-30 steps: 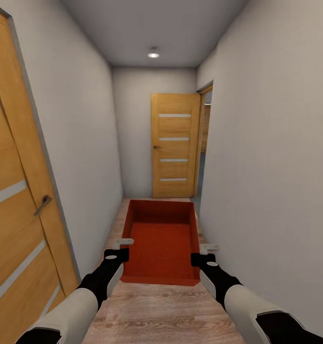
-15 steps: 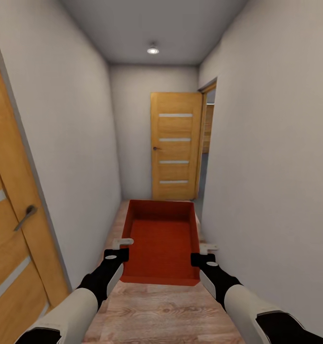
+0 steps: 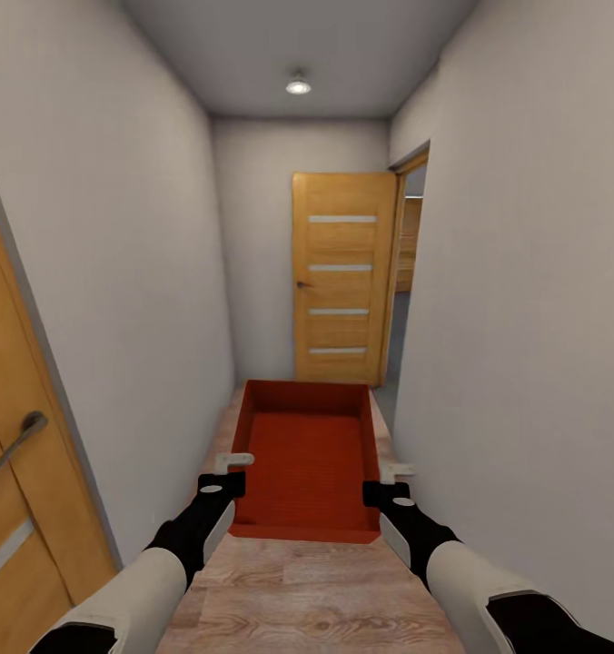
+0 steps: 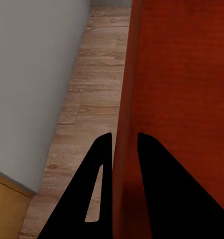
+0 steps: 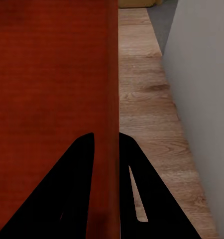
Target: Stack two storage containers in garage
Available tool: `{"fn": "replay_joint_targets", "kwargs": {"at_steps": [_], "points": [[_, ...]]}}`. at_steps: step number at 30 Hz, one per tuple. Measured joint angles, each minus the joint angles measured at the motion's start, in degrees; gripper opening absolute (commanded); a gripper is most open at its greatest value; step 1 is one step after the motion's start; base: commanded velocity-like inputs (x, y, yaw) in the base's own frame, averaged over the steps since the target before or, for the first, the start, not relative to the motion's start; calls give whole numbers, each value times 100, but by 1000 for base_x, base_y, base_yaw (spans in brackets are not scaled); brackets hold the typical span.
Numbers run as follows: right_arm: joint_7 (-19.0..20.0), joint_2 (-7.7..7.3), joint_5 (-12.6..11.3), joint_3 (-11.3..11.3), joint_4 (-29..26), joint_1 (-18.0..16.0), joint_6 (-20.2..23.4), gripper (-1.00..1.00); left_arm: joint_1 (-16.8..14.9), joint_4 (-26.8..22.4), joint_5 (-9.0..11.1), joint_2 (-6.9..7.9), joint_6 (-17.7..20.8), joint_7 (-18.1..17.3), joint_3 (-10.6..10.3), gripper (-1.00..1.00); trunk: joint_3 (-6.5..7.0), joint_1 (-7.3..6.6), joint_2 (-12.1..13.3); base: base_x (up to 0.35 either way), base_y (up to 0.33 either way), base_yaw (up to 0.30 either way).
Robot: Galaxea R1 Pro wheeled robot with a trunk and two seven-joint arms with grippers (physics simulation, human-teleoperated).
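Observation:
One orange-red storage container (image 3: 307,459) hangs in front of me above the wood plank floor of a narrow corridor, held by both arms. My left gripper (image 3: 233,463) is shut on its left wall, my right gripper (image 3: 391,472) on its right wall. In the left wrist view the black fingers (image 4: 103,159) pinch the thin red wall (image 4: 123,124). The right wrist view shows the same: fingers (image 5: 87,159) on either side of the wall (image 5: 112,99). The box is empty inside.
White walls stand close on both sides. A wooden door (image 3: 21,472) with a lever handle (image 3: 18,439) is at the near left. Another wooden door (image 3: 343,277) stands open at the corridor's end, beside a doorway (image 3: 407,272) on the right.
The view has advanced down the corridor: the left door has slid out toward the picture's edge and the far door looks nearer. The container and both grippers keep the same hold.

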Motion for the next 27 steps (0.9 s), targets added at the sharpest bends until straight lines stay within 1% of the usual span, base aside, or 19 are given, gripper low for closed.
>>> {"fn": "replay_joint_targets", "kwargs": {"at_steps": [27], "points": [[-11,7,-2,7,-2,0,4,-100,0,1,3,10,0,-15,1,-100,0,0,0,324,0,4]]}}
